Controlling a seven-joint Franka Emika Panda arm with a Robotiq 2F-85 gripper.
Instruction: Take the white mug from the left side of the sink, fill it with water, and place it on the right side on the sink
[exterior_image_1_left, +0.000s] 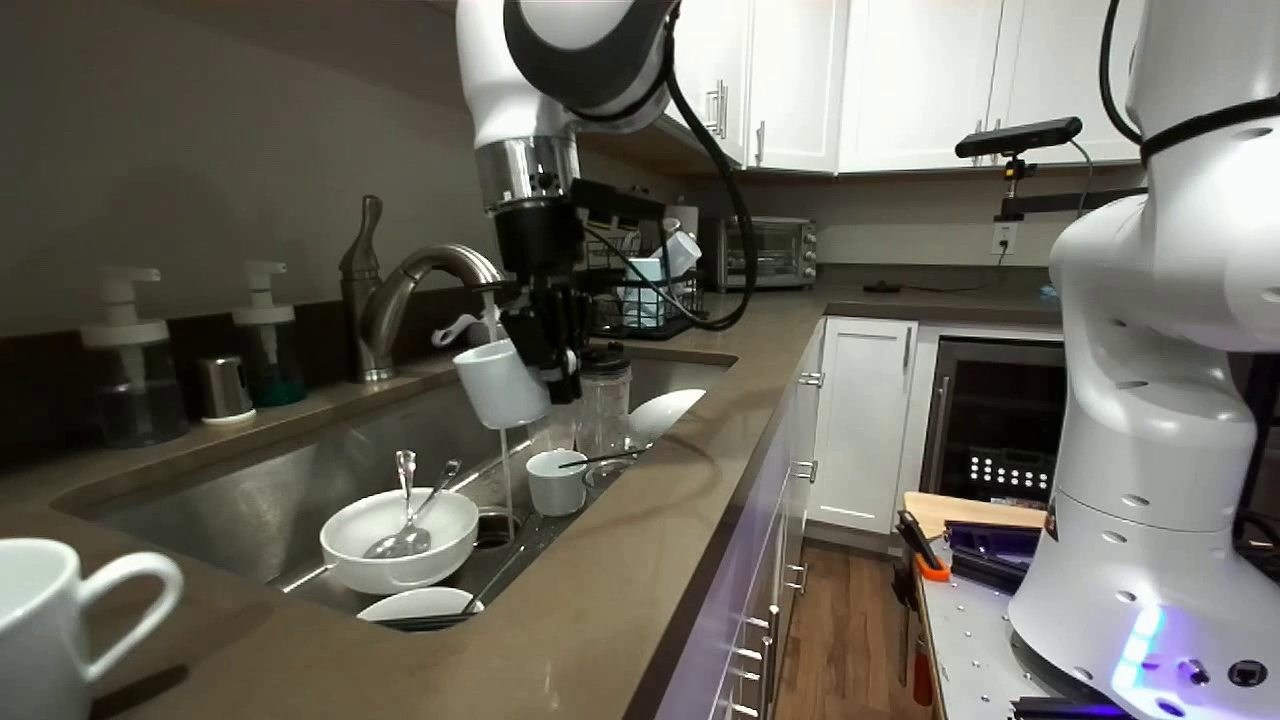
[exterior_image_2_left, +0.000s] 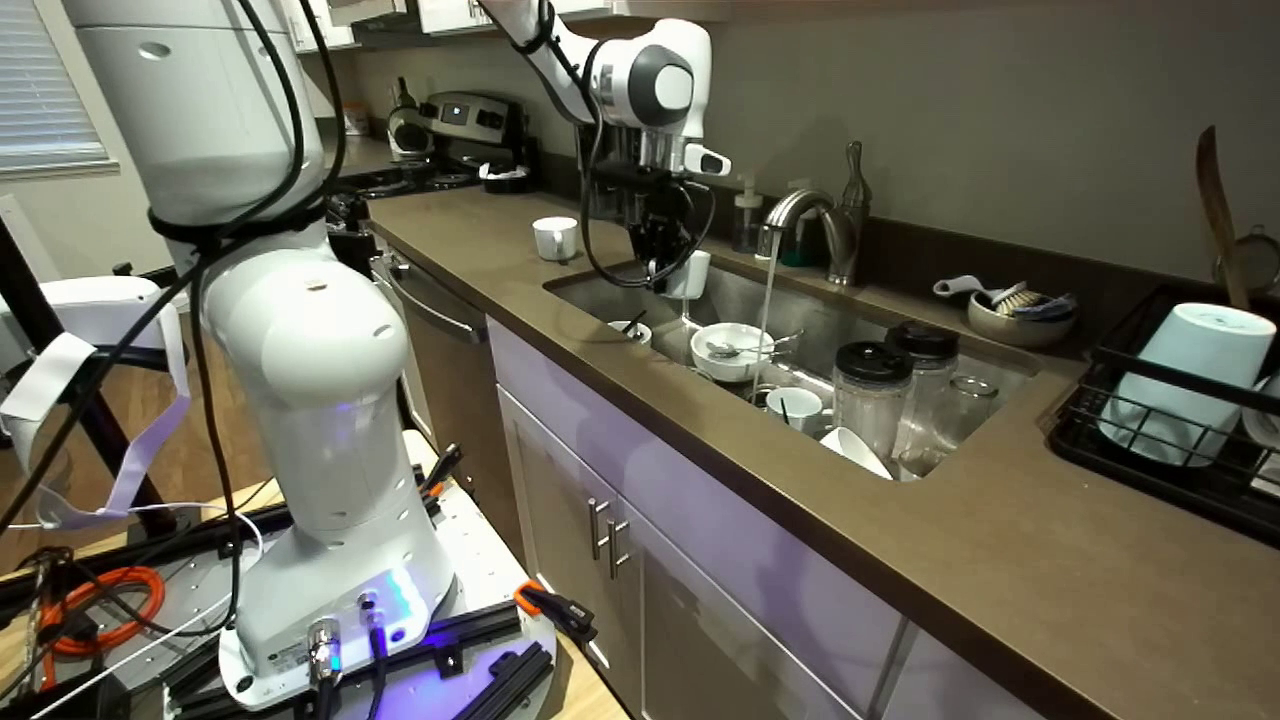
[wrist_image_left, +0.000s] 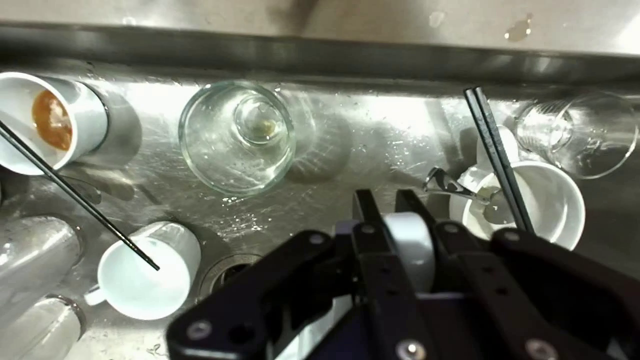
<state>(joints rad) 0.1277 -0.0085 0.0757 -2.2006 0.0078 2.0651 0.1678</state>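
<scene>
My gripper is shut on the handle of a white mug and holds it above the sink. The mug leans a little; its inside is hidden. The handle shows between the fingers in the wrist view. In an exterior view the mug and gripper are beside the falling water, apart from it. Water runs from the faucet into the sink; in an exterior view the mug covers part of the stream below the faucet. A like mug stands on the left counter, also in an exterior view.
The sink holds a white bowl with spoons, a cup with a chopstick, a glass and tall jars with black lids. Soap bottles stand behind it. A dish rack stands on the right counter.
</scene>
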